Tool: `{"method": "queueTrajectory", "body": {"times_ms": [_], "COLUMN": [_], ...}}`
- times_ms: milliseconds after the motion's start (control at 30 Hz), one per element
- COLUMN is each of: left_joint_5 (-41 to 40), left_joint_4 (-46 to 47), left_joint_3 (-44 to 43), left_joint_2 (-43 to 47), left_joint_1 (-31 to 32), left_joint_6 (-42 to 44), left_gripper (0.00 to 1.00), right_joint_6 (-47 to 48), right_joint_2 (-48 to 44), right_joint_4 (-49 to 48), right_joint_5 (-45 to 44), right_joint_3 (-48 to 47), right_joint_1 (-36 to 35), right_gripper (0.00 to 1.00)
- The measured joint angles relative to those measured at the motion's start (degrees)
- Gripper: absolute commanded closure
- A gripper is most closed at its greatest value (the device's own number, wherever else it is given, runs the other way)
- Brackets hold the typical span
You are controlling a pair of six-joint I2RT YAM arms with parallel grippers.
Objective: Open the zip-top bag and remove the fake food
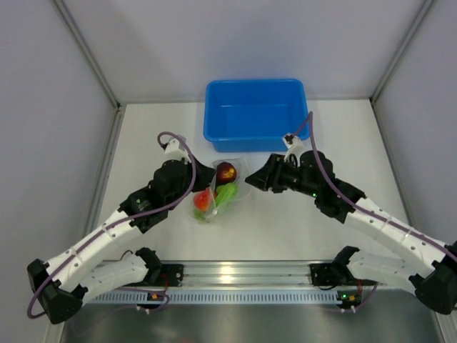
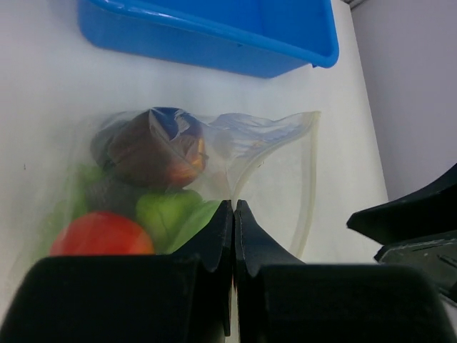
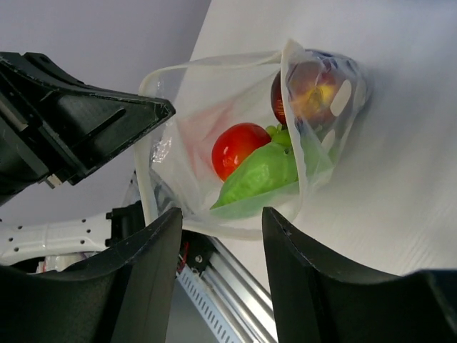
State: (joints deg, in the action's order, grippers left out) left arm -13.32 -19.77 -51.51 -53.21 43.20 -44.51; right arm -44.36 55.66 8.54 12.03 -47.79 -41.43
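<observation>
- Progress: zip-top bag lies with its mouth gaping just ahead of my right gripper, whose fingers stand spread and empty.
- My left gripper is closed, apparently pinching the bag's film at its tips.
- Left to do: the fake food all sits inside, beyond both grippers.
- Hidden: crinkled plastic blurs the deeper pieces, so I cannot count them.

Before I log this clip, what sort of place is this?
Probably a robot lab cell, not a home: bare grey panel walls, a white table, a metal mounting rail at its near edge.
</observation>
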Motion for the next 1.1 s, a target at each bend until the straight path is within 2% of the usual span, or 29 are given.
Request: {"method": "queueTrajectory", "body": {"times_ms": [133,333,533,733,1100], "left_joint_5": [-8.3,-17.7,-23.7,-31.3,-37.4], "left_joint_4": [2.5,5.8,7.8,11.5,13.8], "left_joint_3": [3.1,3.4,3.6,7.2,8.2], "left_joint_2": [1.5,-1.4,-2.9,-3.0,-7.1], "left_joint_1": [5.0,13.0,15.5,20.6,24.9], "left_joint_6": [-5.1,-10.0,-13.2,-16.1,-20.2], "left_gripper": [1.0,1.0,1.0,1.0,1.0], "right_joint_6": [-2.3,-4.2,-8.3,-13.9,-19.9], "right_joint_2": [4.8,10.8,13.8,13.8,18.0], "right_joint_4": [-1.2,-1.8,-1.2,-0.8,-0.7], "right_joint_5": [-2.8,-8.0,-13.9,-20.4,-21.5], "right_joint_3": [-1.1,-4.6,-5.3,-0.5,2.1], "right_joint_1": [-4.4,-8.5,-9.7,-13.2,-13.9], "right_gripper": [0.51,0.53,0.52,0.47,0.38]}}
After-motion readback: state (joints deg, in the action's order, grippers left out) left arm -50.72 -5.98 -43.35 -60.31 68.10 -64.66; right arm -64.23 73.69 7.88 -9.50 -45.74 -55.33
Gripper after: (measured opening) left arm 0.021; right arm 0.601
